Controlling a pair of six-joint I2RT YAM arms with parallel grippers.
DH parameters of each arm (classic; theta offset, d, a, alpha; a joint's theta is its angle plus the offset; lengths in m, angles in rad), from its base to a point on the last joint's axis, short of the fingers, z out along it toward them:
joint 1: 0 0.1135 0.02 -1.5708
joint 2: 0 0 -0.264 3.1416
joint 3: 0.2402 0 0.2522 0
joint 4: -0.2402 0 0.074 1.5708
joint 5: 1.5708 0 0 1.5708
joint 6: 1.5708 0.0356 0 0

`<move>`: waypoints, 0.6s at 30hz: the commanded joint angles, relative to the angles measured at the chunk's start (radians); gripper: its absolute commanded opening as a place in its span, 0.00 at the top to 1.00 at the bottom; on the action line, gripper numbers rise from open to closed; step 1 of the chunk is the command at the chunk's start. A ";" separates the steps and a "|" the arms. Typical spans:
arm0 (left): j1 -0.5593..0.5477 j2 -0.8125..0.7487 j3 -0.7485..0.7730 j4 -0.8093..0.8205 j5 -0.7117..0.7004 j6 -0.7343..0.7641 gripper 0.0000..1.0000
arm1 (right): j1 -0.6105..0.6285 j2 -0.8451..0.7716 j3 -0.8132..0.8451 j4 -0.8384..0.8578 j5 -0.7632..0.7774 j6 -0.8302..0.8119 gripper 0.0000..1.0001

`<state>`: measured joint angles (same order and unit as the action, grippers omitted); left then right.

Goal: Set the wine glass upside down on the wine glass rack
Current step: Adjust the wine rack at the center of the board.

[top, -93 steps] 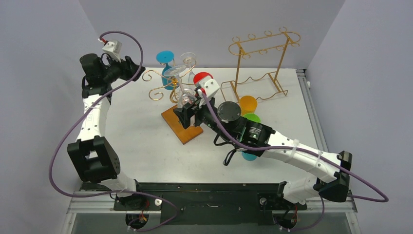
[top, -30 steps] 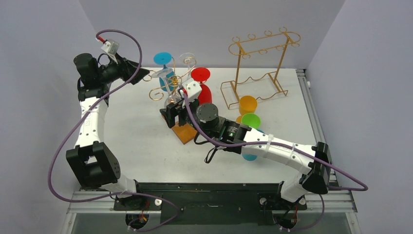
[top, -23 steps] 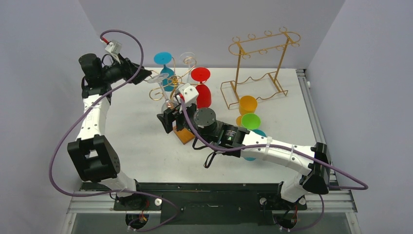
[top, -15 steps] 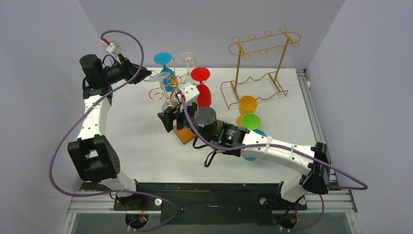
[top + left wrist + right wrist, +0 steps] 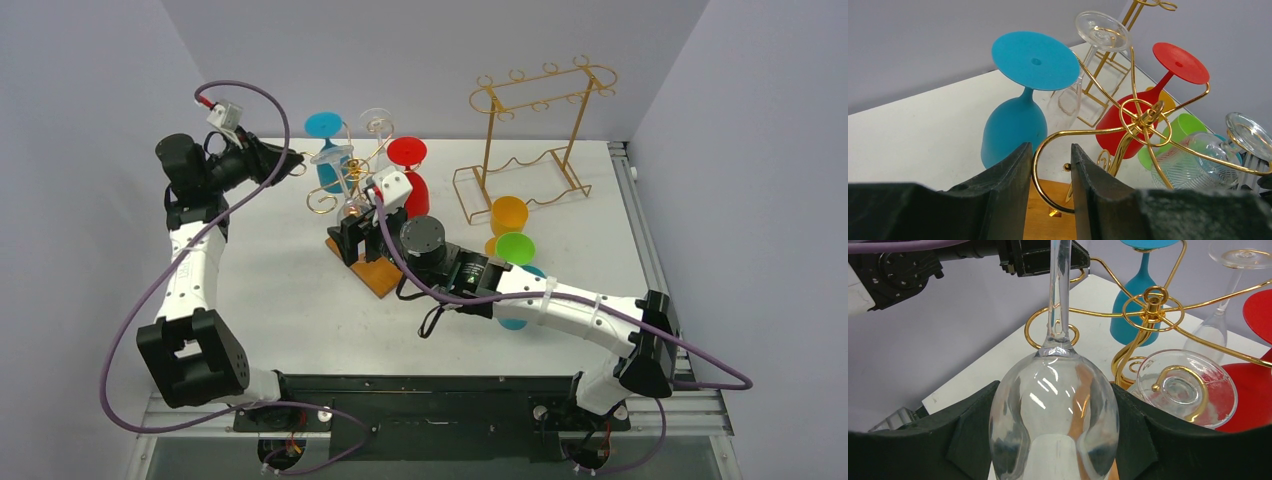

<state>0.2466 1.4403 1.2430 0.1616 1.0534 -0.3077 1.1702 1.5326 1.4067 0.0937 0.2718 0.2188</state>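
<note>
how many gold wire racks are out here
2. The tree rack, on a wooden base, stands left of centre, between the two arms. The frame rack stands at the back right. No other rack shows, and there is little room for one to be hidden.

This is a robotics lab test cell, not anybody's kitchen: a plain white table (image 5: 290, 300) boxed in on three sides by blank grey walls (image 5: 90, 60). At six o'clock two white-and-black arms (image 5: 195, 250) are bolted to a metal rail (image 5: 430, 395), trailing purple cables (image 5: 248, 85), with a small camera (image 5: 222, 113) strapped on each wrist. The gold rack (image 5: 535, 130) at one o'clock and the bright cups (image 5: 516, 246) by it sit there like test props.
</note>
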 commanded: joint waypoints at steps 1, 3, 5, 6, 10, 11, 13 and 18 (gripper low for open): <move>0.001 -0.088 -0.045 -0.018 -0.018 -0.001 0.72 | -0.010 -0.001 0.010 0.076 0.003 0.002 1.00; 0.000 -0.123 -0.070 -0.031 -0.032 0.009 0.72 | -0.010 0.004 0.010 0.076 0.006 0.001 1.00; 0.002 -0.159 -0.101 -0.048 -0.045 0.034 0.72 | -0.008 0.006 0.004 0.077 0.004 0.006 1.00; 0.003 -0.172 -0.112 -0.059 -0.054 0.042 0.73 | -0.006 0.006 0.002 0.078 0.001 0.006 1.00; 0.015 -0.210 -0.157 -0.086 -0.080 0.054 0.74 | 0.010 -0.018 -0.016 0.078 -0.005 0.005 1.00; 0.017 -0.218 -0.166 -0.091 -0.090 0.059 0.74 | 0.016 -0.026 -0.017 0.074 -0.006 0.004 1.00; 0.019 -0.230 -0.178 -0.105 -0.109 0.068 0.75 | 0.032 -0.037 -0.022 0.068 -0.012 0.003 1.00; 0.019 -0.255 -0.204 -0.128 -0.100 0.073 0.75 | 0.064 -0.007 0.008 0.072 -0.052 0.005 1.00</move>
<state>0.2695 1.2190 1.0752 0.1017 0.9173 -0.2729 1.2091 1.5406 1.3834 0.0952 0.2600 0.2211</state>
